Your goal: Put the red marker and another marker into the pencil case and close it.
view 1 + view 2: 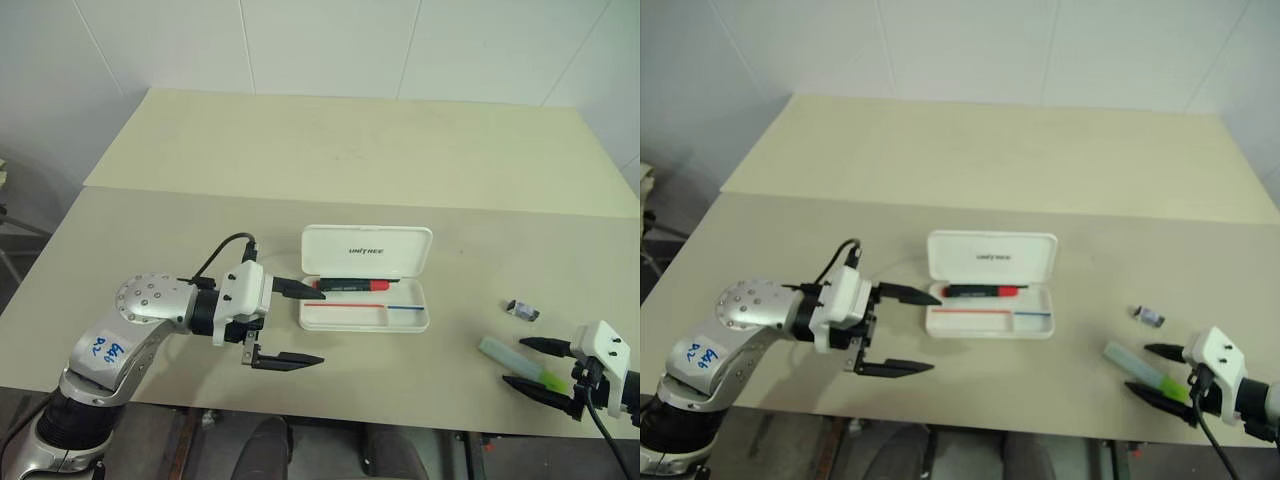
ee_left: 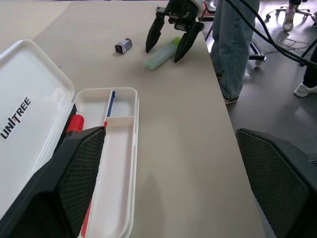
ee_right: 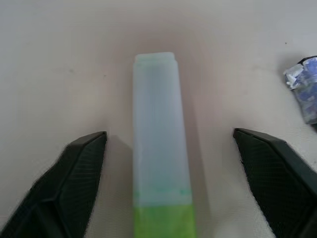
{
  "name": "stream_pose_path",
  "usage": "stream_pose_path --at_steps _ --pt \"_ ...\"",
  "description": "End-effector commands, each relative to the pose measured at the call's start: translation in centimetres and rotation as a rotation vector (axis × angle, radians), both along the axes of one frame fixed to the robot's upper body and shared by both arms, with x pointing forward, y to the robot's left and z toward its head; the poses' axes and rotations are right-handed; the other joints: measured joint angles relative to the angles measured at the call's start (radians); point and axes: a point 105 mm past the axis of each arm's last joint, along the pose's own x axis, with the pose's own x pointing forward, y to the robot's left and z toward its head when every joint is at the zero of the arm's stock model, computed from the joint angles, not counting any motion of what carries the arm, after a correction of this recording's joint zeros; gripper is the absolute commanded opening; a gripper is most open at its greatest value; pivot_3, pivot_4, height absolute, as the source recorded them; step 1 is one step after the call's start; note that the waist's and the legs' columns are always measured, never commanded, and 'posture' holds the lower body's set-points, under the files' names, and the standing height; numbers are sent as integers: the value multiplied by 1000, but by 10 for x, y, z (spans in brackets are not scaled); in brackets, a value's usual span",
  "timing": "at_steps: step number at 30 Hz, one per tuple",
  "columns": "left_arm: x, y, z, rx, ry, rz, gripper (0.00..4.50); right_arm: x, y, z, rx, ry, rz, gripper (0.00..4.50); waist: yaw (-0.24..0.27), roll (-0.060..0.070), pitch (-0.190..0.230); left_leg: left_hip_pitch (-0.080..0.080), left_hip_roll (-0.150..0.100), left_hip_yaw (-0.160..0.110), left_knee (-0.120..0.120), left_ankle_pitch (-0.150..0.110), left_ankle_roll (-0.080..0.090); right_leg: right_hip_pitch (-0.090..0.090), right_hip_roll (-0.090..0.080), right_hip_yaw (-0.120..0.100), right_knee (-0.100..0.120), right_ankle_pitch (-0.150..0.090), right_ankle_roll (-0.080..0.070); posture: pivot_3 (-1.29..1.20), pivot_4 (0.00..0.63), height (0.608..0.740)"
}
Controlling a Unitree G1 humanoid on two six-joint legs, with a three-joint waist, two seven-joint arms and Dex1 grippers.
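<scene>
Straddling the chunky mint-green plastic highlighter (image 3: 159,144) right of the white hard-plastic pencil case (image 1: 365,318), our right gripper (image 1: 545,367) stands unclenched; left gripper (image 1: 297,325) gapes empty. Barrel probably light, rigid, slick: grasp mid-body.

A lab: bare beige table (image 1: 330,150), tiled white wall (image 1: 300,45), trailing cables (image 2: 277,34).

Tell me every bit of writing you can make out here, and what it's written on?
"UNITREE": dark capitals on the inside of the open lid of the pencil case.
Blue handwritten marks on a white sticker on the robot's left arm: too scrawled to read for sure.
The small crumpled wrapper on the table: a blue pattern, nothing readable.
The red marker in the case and the green highlighter: no readable print.
</scene>
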Motion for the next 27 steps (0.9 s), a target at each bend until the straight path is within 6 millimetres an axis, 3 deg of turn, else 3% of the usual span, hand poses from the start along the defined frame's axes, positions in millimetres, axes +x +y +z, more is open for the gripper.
stream_pose_path --at_steps 1,6,11,15,24,27 --pt "4 5 12 9 -80 16 4500 -14 -1 -16 -26 78 47 2832 1 0 0 0 0 0 0 0 0 0 0 0 0 0 0 0 150 740" --pt "8 7 11 21 -100 31 4500 -12 -4 -17 -48 60 55 1084 0 -1 -1 1 1 0 0 0 0 0 1 0 0 0 0 0 150 740" --pt "13 12 7 33 -119 56 4500 8 7 -4 -64 -32 70 1099 -5 -5 -2 1 1 0 0 0 0 0 1 1 0 1 -1 0 150 740" --pt "13 25 1 56 -117 85 4500 25 36 21 -57 -122 179 1099 -24 -5 -1 2 4 1 1 0 0 0 4 2 0 3 -3 0 150 740" --pt "14 44 -6 80 -139 125 4500 57 118 83 35 -293 443 1099 -25 -2 1 2 10 2 0 1 0 -2 10 3 1 4 -6 0 150 740" --pt "13 47 -9 94 -142 136 4500 59 145 94 73 -308 533 1099 -24 -2 1 1 10 2 -1 1 0 -3 10 3 1 4 -6 0 150 740"
